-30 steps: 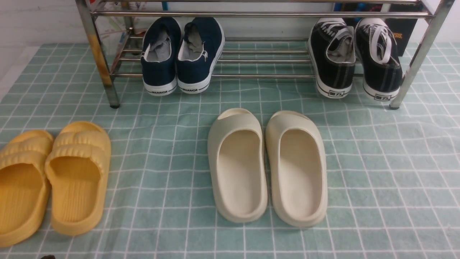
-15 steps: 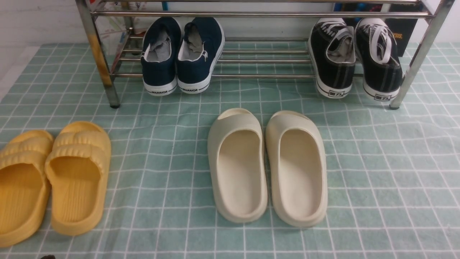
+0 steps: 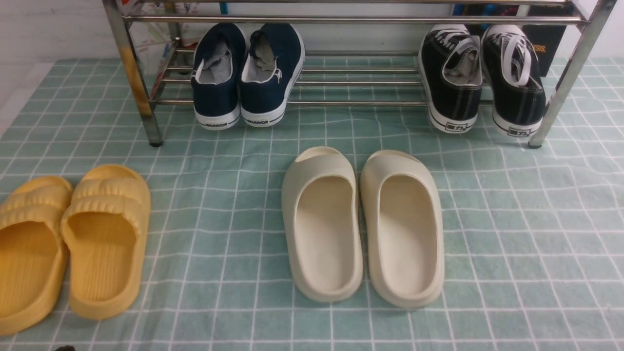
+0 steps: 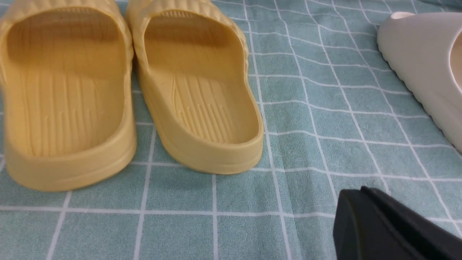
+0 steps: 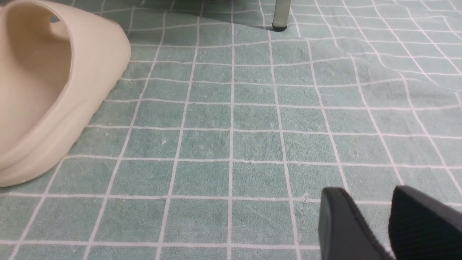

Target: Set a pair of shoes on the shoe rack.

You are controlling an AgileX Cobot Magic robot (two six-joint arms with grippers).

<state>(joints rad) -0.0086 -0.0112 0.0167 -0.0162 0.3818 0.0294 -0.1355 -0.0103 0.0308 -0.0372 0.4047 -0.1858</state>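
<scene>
The two navy-blue slip-on shoes point(image 3: 217, 78) point(image 3: 270, 73) stand side by side, heels toward me, on the lowest bars at the left end of the chrome shoe rack point(image 3: 351, 20). Its left leg point(image 3: 134, 78) mirrors the yellow slides. My left gripper point(image 4: 364, 193) hovers low over the green checked cloth, near the yellow slides; its fingers are pressed together and hold nothing. My right gripper point(image 5: 371, 196) is low over bare cloth to the right of the cream slides; its fingers stand slightly apart and are empty. Both grippers are far from the navy shoes.
Black lace-up sneakers point(image 3: 453, 73) point(image 3: 516, 78) sit on the rack's right end. Cream slides point(image 3: 321, 224) point(image 3: 404, 229) lie mid-cloth and yellow slides point(image 3: 105, 239) point(image 3: 29, 253) at front left. A rack leg point(image 5: 280, 14) shows in the right wrist view.
</scene>
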